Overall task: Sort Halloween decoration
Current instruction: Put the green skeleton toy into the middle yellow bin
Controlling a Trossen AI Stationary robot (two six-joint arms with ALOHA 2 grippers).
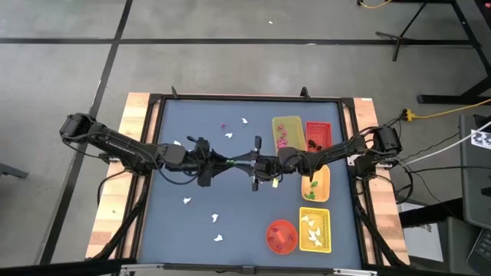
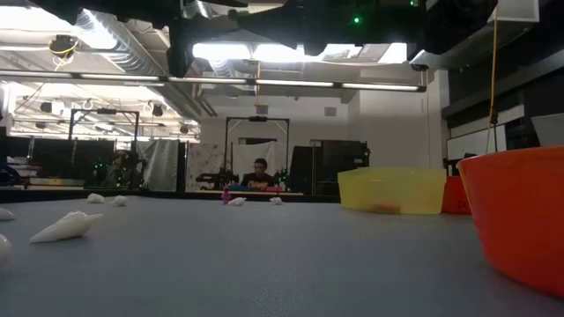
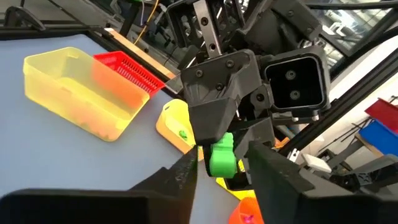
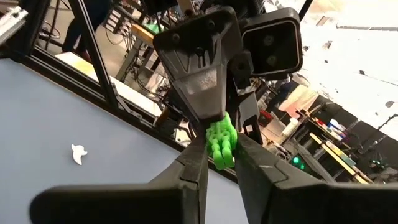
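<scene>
A small bright green decoration piece [image 4: 221, 142] is held above the middle of the blue-grey table [image 1: 230, 192], where my two grippers meet tip to tip. My right gripper [image 4: 222, 138] is shut on it. My left gripper [image 3: 222, 152] is open, with one finger on each side of the green piece [image 3: 222, 158] and a gap to each. In the high view the grippers meet near the table's centre [image 1: 257, 162]. Several white ghost pieces [image 1: 186, 201] and a pink bit [image 1: 224, 126] lie loose on the table. My right gripper pinches the green piece [image 4: 219, 149] between its two fingertips [image 4: 200, 155]. The fingers come level from the table's right side. The piece is lifted clear of the table and sticks out beyond the fingertips toward my left gripper.
At the right stand a yellow tray [image 1: 288, 121] with pink bits, a red tray [image 1: 317, 126], an orange tray [image 1: 322, 184] with green bits, a yellow tray [image 1: 324, 228] with white ghosts, and a red-orange bowl [image 1: 281, 235]. A person [image 2: 258, 174] sits far behind the table.
</scene>
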